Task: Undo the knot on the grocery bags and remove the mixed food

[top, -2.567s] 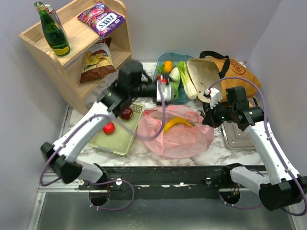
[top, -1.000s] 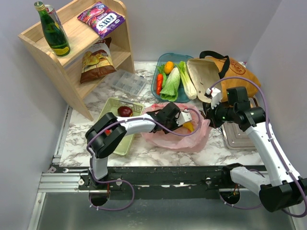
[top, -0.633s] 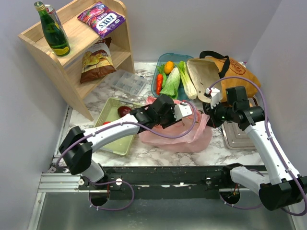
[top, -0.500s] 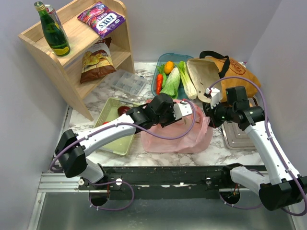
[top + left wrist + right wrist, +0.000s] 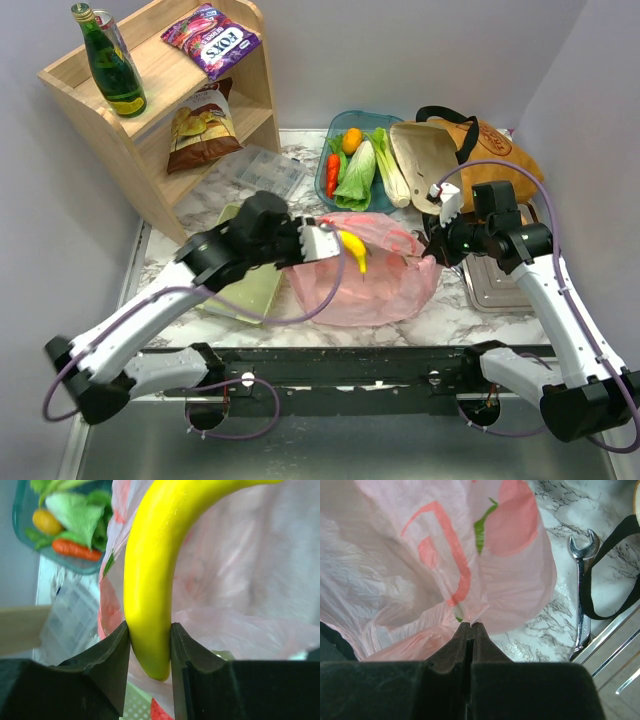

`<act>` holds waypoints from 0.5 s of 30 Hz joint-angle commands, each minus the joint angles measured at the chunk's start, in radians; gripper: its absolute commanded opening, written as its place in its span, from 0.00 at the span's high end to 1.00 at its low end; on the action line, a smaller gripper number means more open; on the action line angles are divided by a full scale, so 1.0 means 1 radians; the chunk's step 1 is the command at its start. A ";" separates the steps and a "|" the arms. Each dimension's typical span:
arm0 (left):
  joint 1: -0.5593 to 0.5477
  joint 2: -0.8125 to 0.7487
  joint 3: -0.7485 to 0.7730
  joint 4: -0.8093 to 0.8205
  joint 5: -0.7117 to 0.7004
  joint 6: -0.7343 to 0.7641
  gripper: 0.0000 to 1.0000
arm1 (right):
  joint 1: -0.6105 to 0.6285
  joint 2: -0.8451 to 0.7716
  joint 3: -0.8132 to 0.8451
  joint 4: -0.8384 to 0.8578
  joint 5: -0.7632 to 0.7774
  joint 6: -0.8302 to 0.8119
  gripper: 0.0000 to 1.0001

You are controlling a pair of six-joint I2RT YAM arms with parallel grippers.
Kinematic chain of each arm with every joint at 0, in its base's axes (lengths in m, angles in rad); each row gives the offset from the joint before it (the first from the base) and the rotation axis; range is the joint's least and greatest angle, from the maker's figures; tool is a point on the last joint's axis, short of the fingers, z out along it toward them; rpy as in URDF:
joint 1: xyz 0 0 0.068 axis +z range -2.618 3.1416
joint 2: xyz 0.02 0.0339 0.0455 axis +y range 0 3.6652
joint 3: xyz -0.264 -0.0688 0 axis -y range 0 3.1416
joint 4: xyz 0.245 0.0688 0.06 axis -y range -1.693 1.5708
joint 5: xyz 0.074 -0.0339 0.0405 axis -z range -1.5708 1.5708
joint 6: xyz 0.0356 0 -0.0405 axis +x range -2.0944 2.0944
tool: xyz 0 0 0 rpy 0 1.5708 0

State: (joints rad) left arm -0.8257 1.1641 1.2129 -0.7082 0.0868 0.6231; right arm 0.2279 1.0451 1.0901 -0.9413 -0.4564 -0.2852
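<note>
My left gripper [image 5: 338, 243] is shut on the yellow banana [image 5: 353, 250] and holds it above the open mouth of the thin pink plastic bag [image 5: 375, 285]. In the left wrist view the banana [image 5: 150, 570] sits between both fingers [image 5: 107, 665]. My right gripper [image 5: 428, 250] is shut on the bag's right edge, and the right wrist view shows the pink film [image 5: 470, 555] pinched at the closed tips [image 5: 471, 625]. No tied knot shows. The mustard-orange tote [image 5: 490, 145] lies at the back right. Leafy greens [image 5: 355, 175], a carrot [image 5: 332, 172] and a small orange [image 5: 350, 138] lie in a teal tray [image 5: 330, 135].
A wooden shelf [image 5: 110, 130] at the back left holds a green bottle [image 5: 110, 65], the purple FOX'S packet [image 5: 212, 38] and a chip bag [image 5: 200, 128]. A clear box [image 5: 265, 172], a green tray [image 5: 258, 292], a metal tray [image 5: 495, 288] and a wrench [image 5: 582, 595] are on the table.
My left arm has drawn back to the left out of the pink bag, lifting the banana with it. The right gripper has stayed shut on the bag's edge.
</note>
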 commanded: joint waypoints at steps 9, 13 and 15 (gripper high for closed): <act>0.532 -0.139 0.095 0.020 0.615 -0.499 1.00 | -0.001 0.020 0.005 0.028 -0.013 -0.021 0.99; 0.707 -0.177 -0.005 0.084 0.667 -0.572 1.00 | -0.001 0.036 0.018 0.023 -0.015 -0.029 0.99; 0.768 -0.182 -0.034 0.099 0.782 -0.617 1.00 | -0.001 0.044 0.027 0.021 -0.017 -0.030 0.99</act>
State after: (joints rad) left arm -0.1745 1.0168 1.2381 -0.6746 0.6407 0.1875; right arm 0.2279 1.0737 1.0893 -0.9283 -0.4576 -0.2939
